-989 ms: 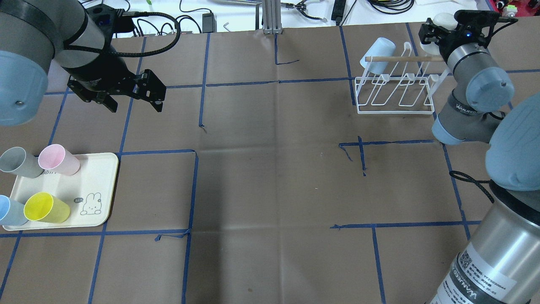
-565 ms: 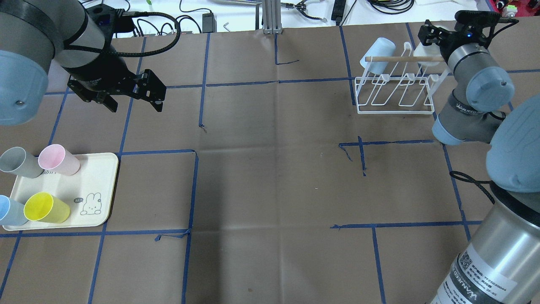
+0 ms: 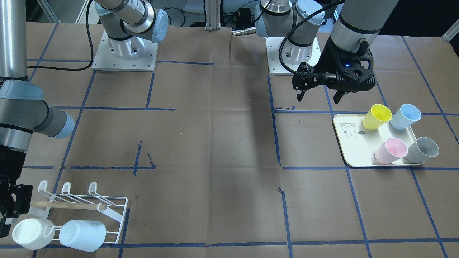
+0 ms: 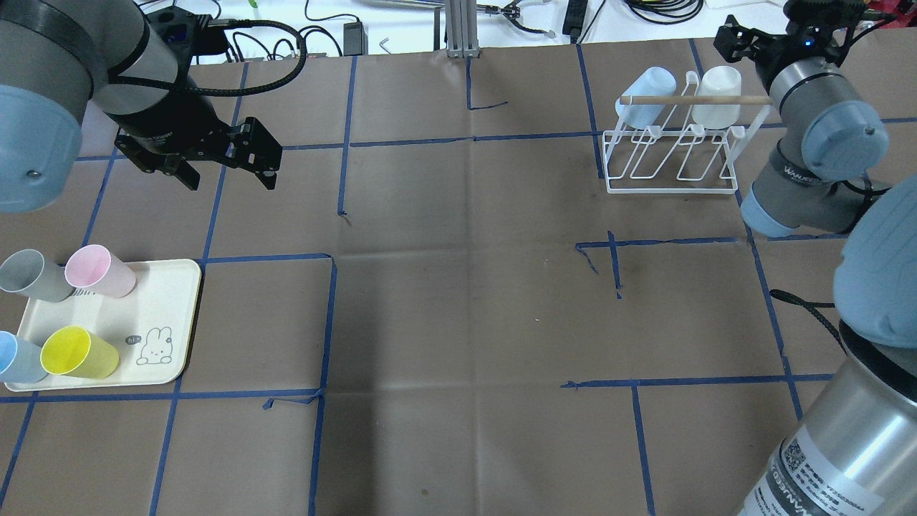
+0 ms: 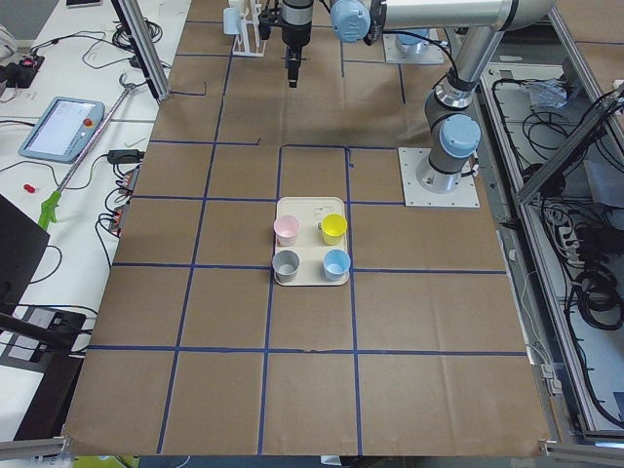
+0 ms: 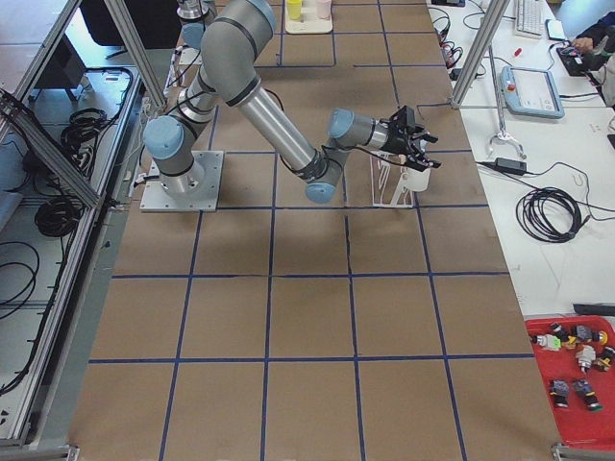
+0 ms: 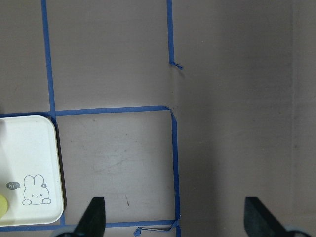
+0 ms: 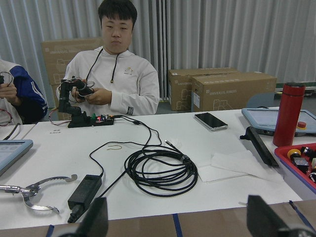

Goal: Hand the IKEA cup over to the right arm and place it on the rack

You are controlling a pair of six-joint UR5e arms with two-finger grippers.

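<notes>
White IKEA cup (image 4: 719,86) sits tilted on the rack (image 4: 670,188), just beside a light-blue cup (image 4: 647,93). Right gripper (image 8: 177,222) hovers just behind the rack, jaws spread wide, holding and touching nothing. Left gripper (image 4: 229,178), well apart from the rack, is likewise spread wide and empty.

One tray (image 4: 161,301) carries four cups (image 4: 79,352) and one rack (image 4: 688,99) carries two more, six cups in all.

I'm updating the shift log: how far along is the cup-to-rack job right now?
Done: a white cup and a light blue cup hang on the rack. In hand: nothing; the right end effector is open beyond the rack, the left end effector open and empty near the tray. Left: the pink cup, grey cup, yellow cup and blue cup stand on the tray.
</notes>
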